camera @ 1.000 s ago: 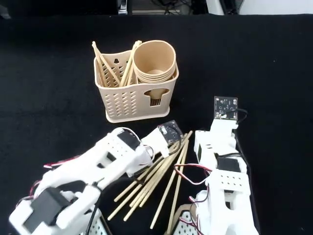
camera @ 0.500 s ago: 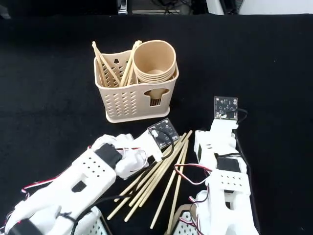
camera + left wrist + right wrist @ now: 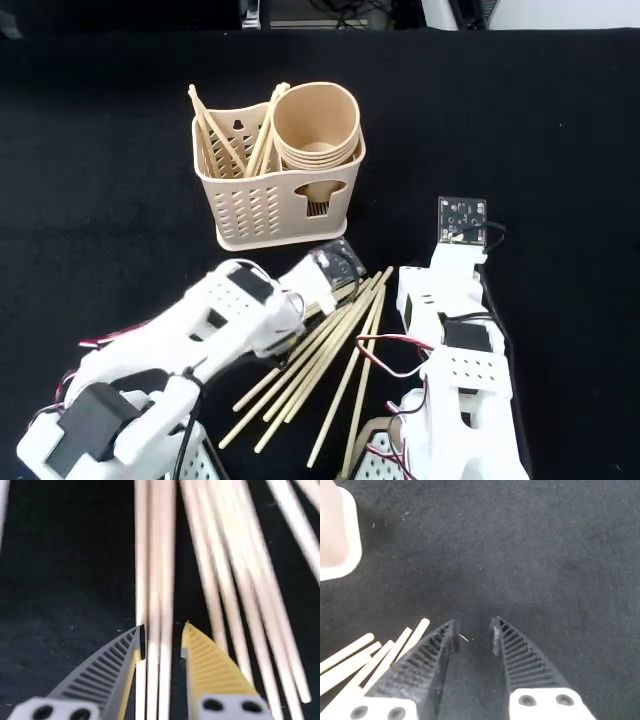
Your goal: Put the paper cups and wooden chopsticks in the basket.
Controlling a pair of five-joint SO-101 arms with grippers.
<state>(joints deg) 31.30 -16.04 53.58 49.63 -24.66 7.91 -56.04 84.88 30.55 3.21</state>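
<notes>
Shows the left arm (image 3: 220, 320) raised again in front of the basket (image 3: 270, 205), after lying lower and flatter half a second ago. Places the left hand (image 3: 162, 630) astride two or three of the loose wooden chopsticks (image 3: 320, 365) on the table (image 3: 100, 200) just in front of the basket, fingers parted, not yet clamped. Finds the right hand (image 3: 472, 627) slightly parted and empty beside that pile. Leaves the paper cups (image 3: 315, 125) stacked inside the basket. Suggests a pinch comes next.
</notes>
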